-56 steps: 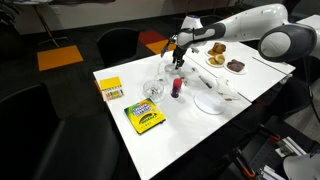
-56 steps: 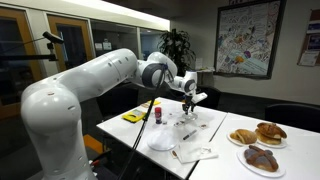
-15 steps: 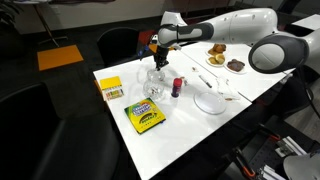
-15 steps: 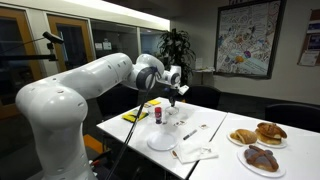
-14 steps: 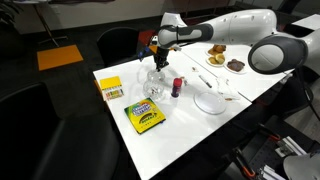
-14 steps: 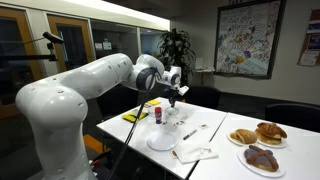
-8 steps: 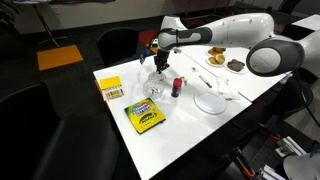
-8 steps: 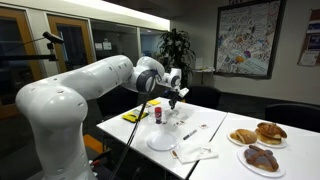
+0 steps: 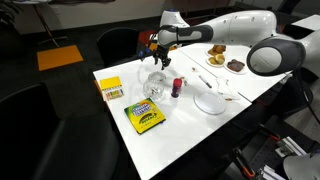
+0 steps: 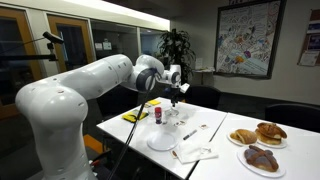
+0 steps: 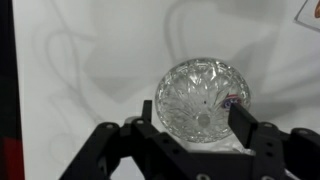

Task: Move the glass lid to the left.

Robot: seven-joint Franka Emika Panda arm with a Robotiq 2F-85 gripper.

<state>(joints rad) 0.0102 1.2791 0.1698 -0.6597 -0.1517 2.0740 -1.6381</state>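
The glass lid (image 9: 153, 86), round, clear and cut-patterned, lies on the white table (image 9: 180, 125). In the wrist view it (image 11: 203, 90) fills the middle, with a small spot at its centre. My gripper (image 9: 160, 63) hangs above it, at the table's far edge. In the wrist view the jaws (image 11: 193, 115) are open, one finger on each side of the lid and not touching it. In an exterior view the gripper (image 10: 174, 95) is over the table's far side; the lid can be seen on the table there.
A small red bottle (image 9: 177, 87) stands beside the lid. A yellow crayon box (image 9: 145, 117) and a smaller yellow box (image 9: 110, 89) lie nearer the front. A white plate (image 9: 209, 101) and plates of pastries (image 9: 215, 52) sit further along.
Over the last seconds my gripper has moved left and up, and is now above the glass lid. In the last half second it has moved a little. The lid has moved to the left.
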